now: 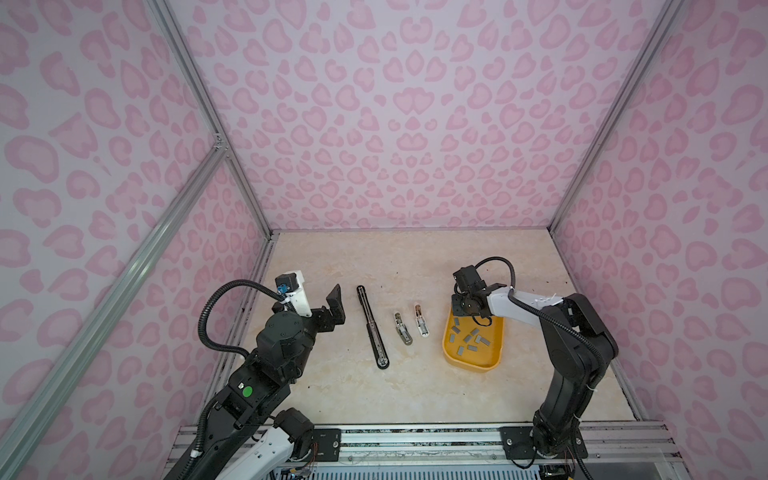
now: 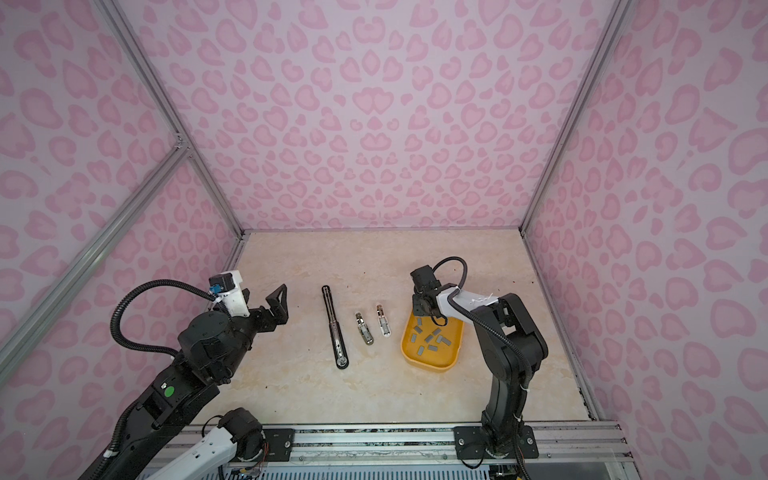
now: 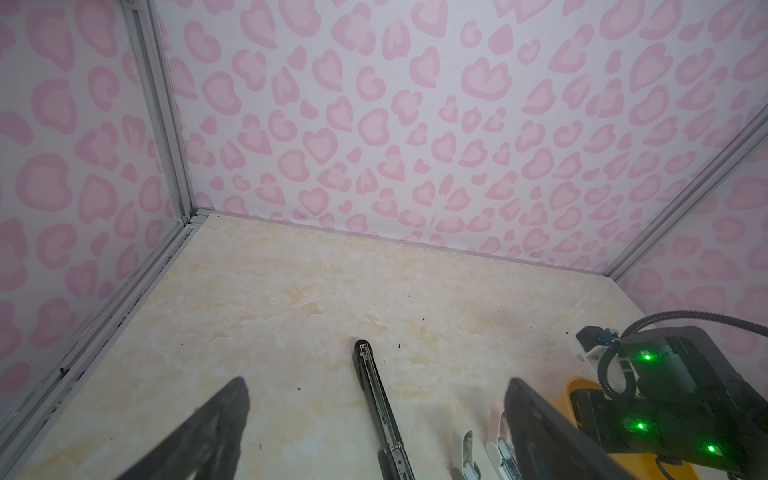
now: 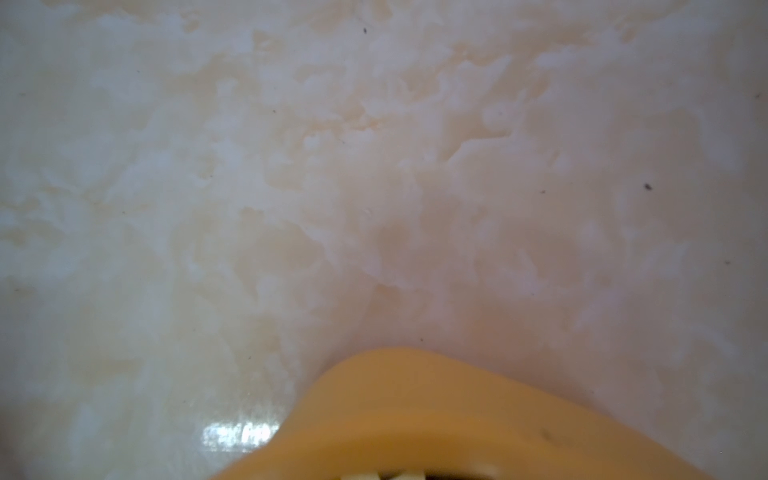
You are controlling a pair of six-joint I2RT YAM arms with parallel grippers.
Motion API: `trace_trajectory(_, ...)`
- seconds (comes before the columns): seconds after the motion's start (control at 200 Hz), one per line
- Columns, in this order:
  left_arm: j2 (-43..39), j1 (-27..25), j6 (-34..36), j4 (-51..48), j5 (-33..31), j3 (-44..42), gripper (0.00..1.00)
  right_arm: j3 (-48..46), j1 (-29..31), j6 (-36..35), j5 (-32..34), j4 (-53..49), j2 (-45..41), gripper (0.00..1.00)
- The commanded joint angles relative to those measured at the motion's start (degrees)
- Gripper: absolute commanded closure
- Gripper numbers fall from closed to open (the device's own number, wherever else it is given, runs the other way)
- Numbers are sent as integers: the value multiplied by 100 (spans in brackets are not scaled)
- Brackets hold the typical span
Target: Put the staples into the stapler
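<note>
Left gripper [image 3: 376, 385] was spread wide, holding nothing, and the long black stapler [image 1: 372, 328] lay just off its fingertips, on the side toward the other arm. Right gripper [image 1: 462, 311] was nosed down into the far corner of the yellow tray [image 1: 473, 365]. Couldn't tell how wide it was, the jaws were hidden. The staples [image 1: 469, 338] sat scattered in that tray, right below and on the near side of the right gripper. Two small staplers [image 1: 402, 328] lay between the long one and the tray.
</note>
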Motion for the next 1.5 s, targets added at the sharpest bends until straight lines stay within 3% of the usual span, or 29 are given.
trace_trajectory(0.0,3,5,-40,57,43,-17,3,-73,34,28,185,-77,40,76)
trace_trajectory(0.265,-46,5,-58,41,65,-42,3,-89,102,102,392,-152,92,82)
trace_trajectory(0.43,-81,6,-66,32,61,-47,3,-73,226,133,549,-252,91,73)
trace_trajectory(0.705,-97,6,-75,27,76,-59,3,-106,340,219,667,-329,91,78)
trace_trajectory(0.975,-108,5,-75,43,85,-75,3,-165,370,253,685,-326,38,75)
trace_trajectory(1.18,-108,5,-84,41,100,-81,3,-142,369,258,650,-314,101,86)
trace_trajectory(1.495,-73,5,-122,16,103,-72,3,-159,379,330,637,-324,-128,90)
